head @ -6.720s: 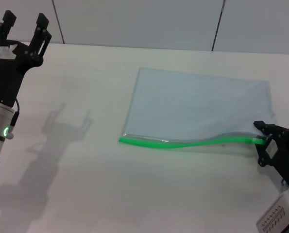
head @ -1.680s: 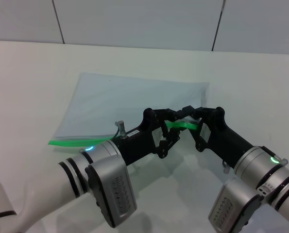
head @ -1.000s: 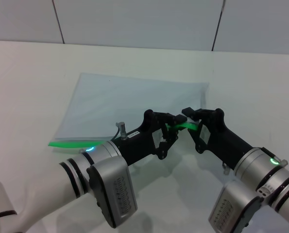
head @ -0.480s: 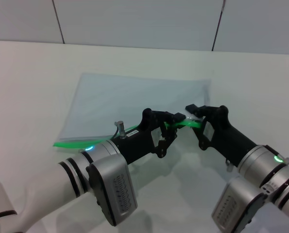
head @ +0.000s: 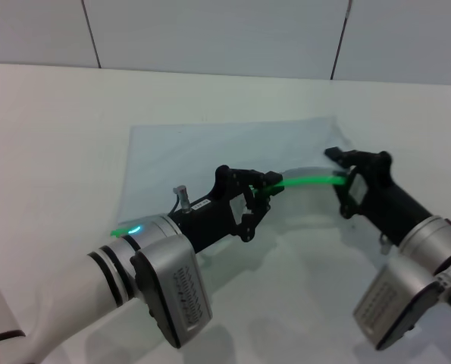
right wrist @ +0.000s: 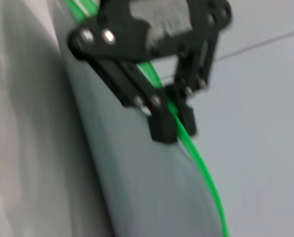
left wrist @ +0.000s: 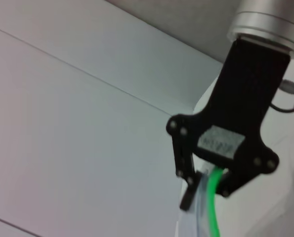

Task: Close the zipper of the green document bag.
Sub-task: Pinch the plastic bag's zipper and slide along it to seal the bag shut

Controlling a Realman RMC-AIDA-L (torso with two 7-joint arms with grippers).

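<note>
The green document bag lies flat on the white table, its near edge lifted. A short stretch of the zipper arches bright green between my two grippers. My left gripper is shut on the zipper at mid-edge. My right gripper is shut on the zipper at the bag's right corner. The slider tab is hidden in the fingers. The left wrist view shows the right gripper pinching the zipper. In the right wrist view the left gripper clamps the zipper along the bag.
The white table runs back to a pale panelled wall. Both forearms cross the table's near half, the left one lying over the bag's left edge.
The right gripper has pulled the zipper's end to the right, away from the left gripper. The green stretch between them has grown, and the bag has shifted and turned rightward.
</note>
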